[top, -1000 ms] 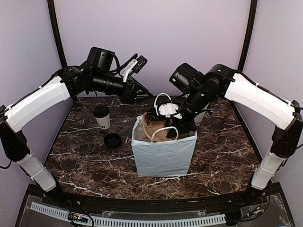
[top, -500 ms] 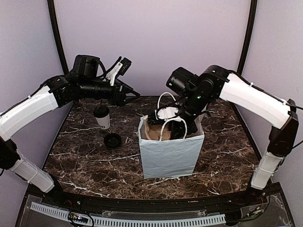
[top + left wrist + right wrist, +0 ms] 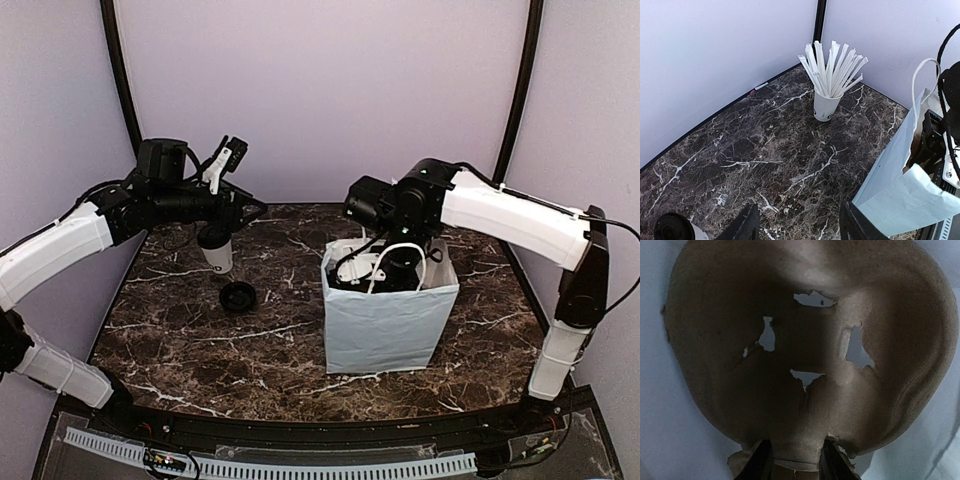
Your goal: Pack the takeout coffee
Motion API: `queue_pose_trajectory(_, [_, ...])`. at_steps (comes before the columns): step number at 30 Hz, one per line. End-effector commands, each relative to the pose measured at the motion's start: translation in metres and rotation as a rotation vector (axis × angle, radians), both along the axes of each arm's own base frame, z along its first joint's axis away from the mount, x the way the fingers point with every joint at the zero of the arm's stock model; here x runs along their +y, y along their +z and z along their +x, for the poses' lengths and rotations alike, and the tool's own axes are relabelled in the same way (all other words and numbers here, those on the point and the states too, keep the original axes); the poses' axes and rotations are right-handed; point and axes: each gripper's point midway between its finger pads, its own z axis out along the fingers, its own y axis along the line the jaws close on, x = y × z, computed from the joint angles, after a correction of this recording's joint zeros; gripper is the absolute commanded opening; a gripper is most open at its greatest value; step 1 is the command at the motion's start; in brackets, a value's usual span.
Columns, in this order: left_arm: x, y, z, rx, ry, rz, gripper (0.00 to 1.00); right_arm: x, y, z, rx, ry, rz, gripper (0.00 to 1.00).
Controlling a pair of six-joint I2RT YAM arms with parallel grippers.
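The right end effector [image 3: 792, 460] clamps the rough brown pulp cup carrier [image 3: 805, 355] inside the smooth white paper bag [image 3: 390, 325]. The left end effector [image 3: 800, 227] gapes empty above the white, black-lidded takeout coffee [image 3: 215, 250], which stands clear on the veined marble tabletop [image 3: 180, 350].

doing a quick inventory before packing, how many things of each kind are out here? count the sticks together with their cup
paper cup: 2, the takeout coffee and the cup of white sticks
white paper bag: 1
brown pulp cup carrier: 1, down inside the bag
loose black lid: 1, lying on the table
total: 5
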Motion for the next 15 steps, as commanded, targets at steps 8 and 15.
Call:
queue_pose_trajectory(8, [0.017,-0.02,0.0,-0.018,-0.015,-0.053,0.56,-0.018,-0.043,-0.012,0.082,-0.017,-0.155,0.3])
queue_pose_trajectory(15, [0.021,-0.036,-0.003,-0.001,-0.023,-0.042,0.56,-0.017,-0.063,-0.016,0.114,-0.002,-0.172,0.3])
